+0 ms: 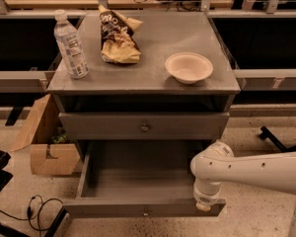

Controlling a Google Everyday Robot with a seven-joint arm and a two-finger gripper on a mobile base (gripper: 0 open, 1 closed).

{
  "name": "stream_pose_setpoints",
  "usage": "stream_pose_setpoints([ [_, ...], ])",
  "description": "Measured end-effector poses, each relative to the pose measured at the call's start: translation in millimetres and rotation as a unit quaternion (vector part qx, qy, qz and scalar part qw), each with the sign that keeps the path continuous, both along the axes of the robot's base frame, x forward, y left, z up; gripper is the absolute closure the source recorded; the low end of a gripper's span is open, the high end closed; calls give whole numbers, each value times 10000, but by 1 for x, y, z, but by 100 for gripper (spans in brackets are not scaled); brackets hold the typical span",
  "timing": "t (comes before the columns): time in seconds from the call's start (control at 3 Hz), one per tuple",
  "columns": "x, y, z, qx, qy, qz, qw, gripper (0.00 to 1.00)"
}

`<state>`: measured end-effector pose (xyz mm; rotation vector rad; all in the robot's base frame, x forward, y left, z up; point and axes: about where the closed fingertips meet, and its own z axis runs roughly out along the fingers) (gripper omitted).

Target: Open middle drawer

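Note:
The middle drawer is pulled well out of the grey cabinet. Its flat grey front with a small round knob faces me, and its bare grey tray is in view. My gripper hangs from the white arm, which comes in from the right. The gripper points down at the right end of the drawer's front edge, well right of the knob. It grips that edge.
Above the open drawer is another drawer front with a like knob. The cabinet top holds a water bottle, a chip bag and a white bowl. A cardboard box and cables lie on the floor at the left.

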<state>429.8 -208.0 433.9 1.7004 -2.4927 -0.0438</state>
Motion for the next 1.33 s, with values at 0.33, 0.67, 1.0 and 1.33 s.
stream_pose_setpoints([
  [0.33, 0, 0, 0, -3, 6, -2, 10000, 100],
  [0.67, -3, -1, -1, 2, 42, -16, 10000, 100],
  [1.0, 0, -1, 0, 2, 43, -17, 10000, 100],
  [1.33, -8, 0, -2, 21, 163, -41, 9999, 100],
])
